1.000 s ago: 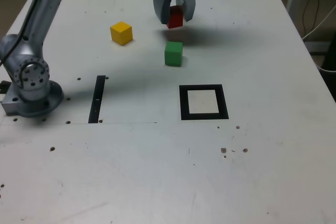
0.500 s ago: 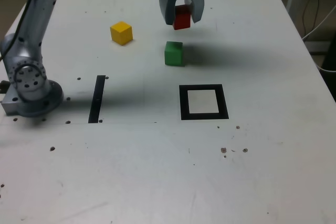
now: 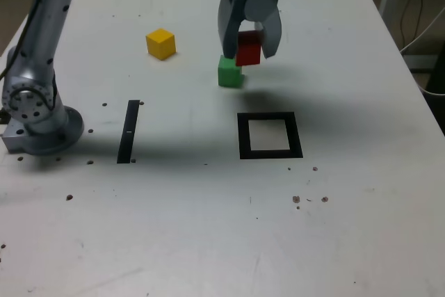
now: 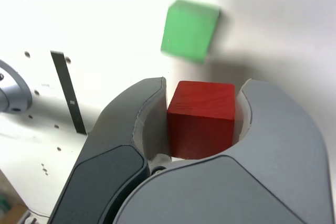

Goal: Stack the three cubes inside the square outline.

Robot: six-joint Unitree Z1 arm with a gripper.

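Smooth grey curved-fingered gripper [image 3: 250, 41] pinching a matte red cube [image 3: 248, 49] [image 4: 201, 118] above the white tabletop [image 3: 348, 88], matte green cube [image 3: 229, 73] [image 4: 189, 30] just beside, thick black square outline [image 3: 270, 135] nearer the camera

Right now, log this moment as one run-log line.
gripper: shut on red cube, airborne | green cube: on table | yellow cube: on table | square outline: no cube inside

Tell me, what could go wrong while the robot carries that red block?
The gripper holds the red cube in the air close beside the green cube. Swinging low, it might knock the green cube away. The red cube could also slip out before reaching the square outline, or land on the black border rather than the white centre.
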